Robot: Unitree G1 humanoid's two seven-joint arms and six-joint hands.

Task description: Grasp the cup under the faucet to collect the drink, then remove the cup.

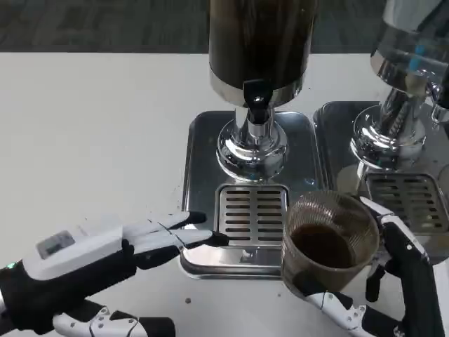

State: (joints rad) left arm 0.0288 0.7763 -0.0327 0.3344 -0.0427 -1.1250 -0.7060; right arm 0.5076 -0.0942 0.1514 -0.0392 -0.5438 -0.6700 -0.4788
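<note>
Cup (328, 242) upright, part-filled with dark drink, gripped by right hand (393, 281) front-right of drip grate (251, 214) and clear of faucet (257, 105); left hand (105, 246) empty, fingers extended toward tray (203, 140) edge; judged removal path: toward right, near side.

Even overhead light, sharp focus, glare on the chrome dispenser base (252, 151)

Clear ribbed cup (328, 239), dark drink inside, upright, right of faucet (257, 105).
</note>
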